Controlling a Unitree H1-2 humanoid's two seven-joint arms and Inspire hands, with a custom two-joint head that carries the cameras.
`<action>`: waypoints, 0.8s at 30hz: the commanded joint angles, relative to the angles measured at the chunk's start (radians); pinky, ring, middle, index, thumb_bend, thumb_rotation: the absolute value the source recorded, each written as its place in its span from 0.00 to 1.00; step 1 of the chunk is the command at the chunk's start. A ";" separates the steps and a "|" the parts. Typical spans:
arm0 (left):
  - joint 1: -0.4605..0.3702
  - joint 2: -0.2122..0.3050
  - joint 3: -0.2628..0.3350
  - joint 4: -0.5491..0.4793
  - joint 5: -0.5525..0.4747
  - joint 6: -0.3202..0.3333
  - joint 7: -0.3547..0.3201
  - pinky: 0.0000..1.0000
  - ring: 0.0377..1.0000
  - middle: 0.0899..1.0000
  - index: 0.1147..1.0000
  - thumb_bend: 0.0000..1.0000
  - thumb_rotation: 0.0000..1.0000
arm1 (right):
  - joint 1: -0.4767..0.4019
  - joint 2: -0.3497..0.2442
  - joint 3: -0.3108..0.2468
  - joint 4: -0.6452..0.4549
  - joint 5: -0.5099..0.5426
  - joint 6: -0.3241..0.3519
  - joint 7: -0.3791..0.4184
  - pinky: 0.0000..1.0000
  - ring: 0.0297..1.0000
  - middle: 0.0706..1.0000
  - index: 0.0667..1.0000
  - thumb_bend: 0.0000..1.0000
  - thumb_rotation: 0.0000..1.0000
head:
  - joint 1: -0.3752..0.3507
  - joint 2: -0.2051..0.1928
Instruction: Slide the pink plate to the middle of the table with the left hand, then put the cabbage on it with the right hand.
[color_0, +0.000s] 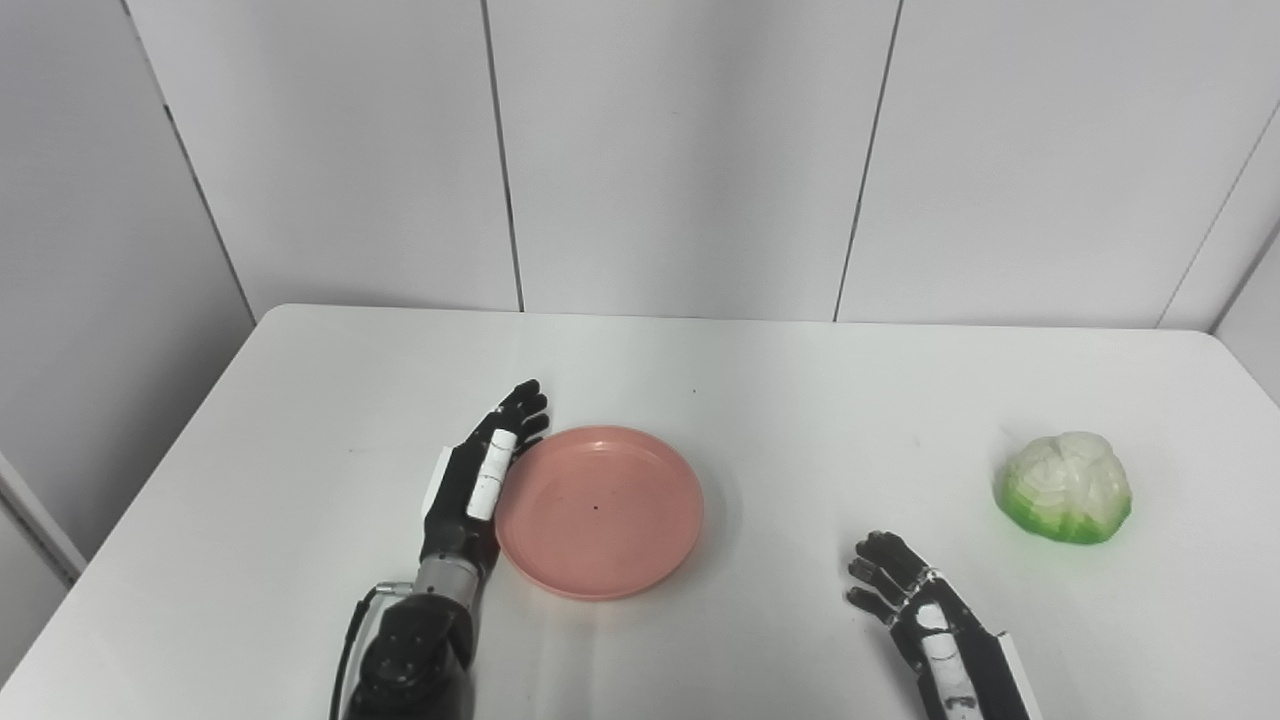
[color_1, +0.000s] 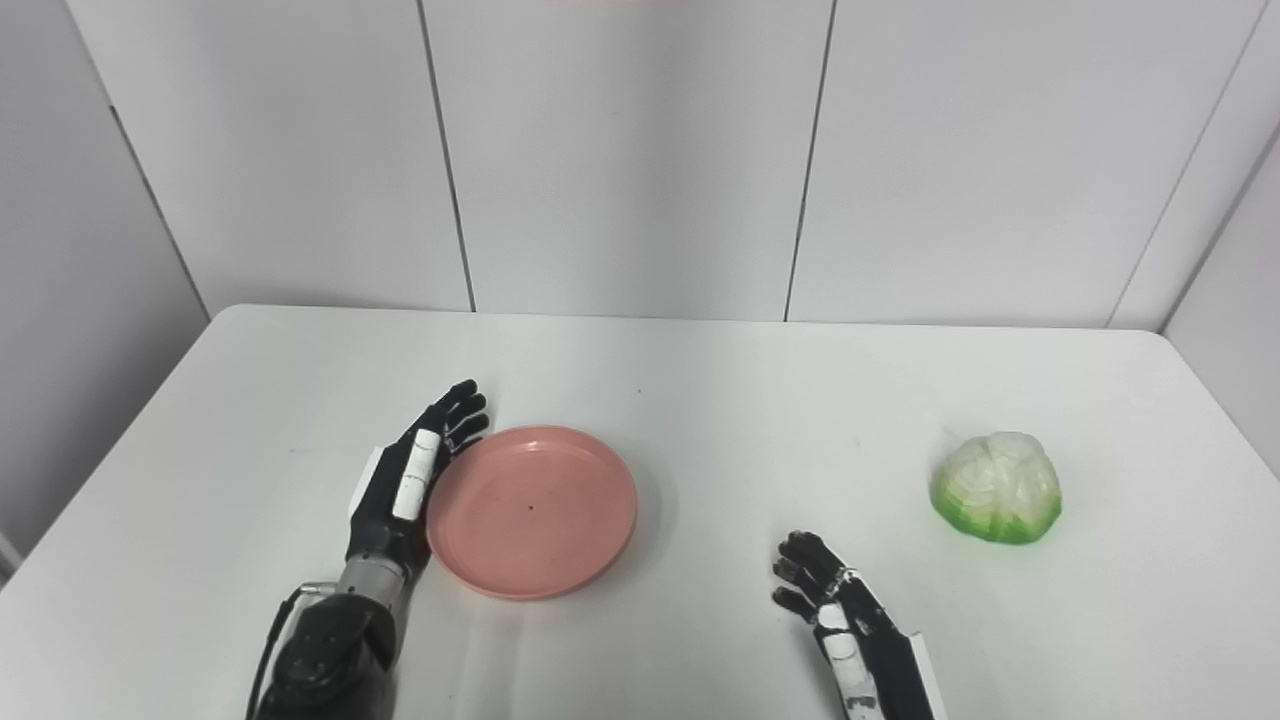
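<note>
Against the inner edge of the left hand (color_0: 478, 490), whose fingers lie slightly bent and apart, holding its rim, rests the pink plate (color_0: 598, 511) on the white counter (color_0: 760, 380). The right hand (color_0: 905, 590), fingers loosely curled and empty, lies near the plate; the cabbage (color_0: 1066, 486) sits beyond it, to its outer side.

Black robot hand (color_0: 478, 480) pair, white finger panels, silver wrist, black cable.

White table (color_0: 300, 400) with rounded corners stood against grey panelled wall (color_0: 680, 150); tiny dark speck (color_0: 694, 391) lay mid-table.
</note>
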 joint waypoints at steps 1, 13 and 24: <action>0.035 -0.028 -0.017 -0.010 0.021 0.011 0.021 0.87 0.88 0.90 0.86 0.89 0.91 | 0.102 0.054 0.017 -0.041 -0.007 0.007 -0.006 0.80 0.82 0.81 0.77 0.82 0.82 | -0.004 -0.001; 0.091 -0.087 -0.054 -0.107 0.040 0.096 0.036 0.91 0.91 0.94 0.86 0.85 0.95 | 0.095 0.073 0.049 -0.038 -0.036 0.009 -0.040 0.79 0.81 0.81 0.77 0.81 0.83 | -0.060 0.002; 0.142 -0.083 -0.106 -0.207 -0.011 0.153 -0.029 0.87 0.91 0.94 0.85 0.85 0.92 | 0.090 0.078 0.080 -0.040 -0.053 0.018 -0.068 0.80 0.83 0.82 0.78 0.82 0.85 | -0.104 0.003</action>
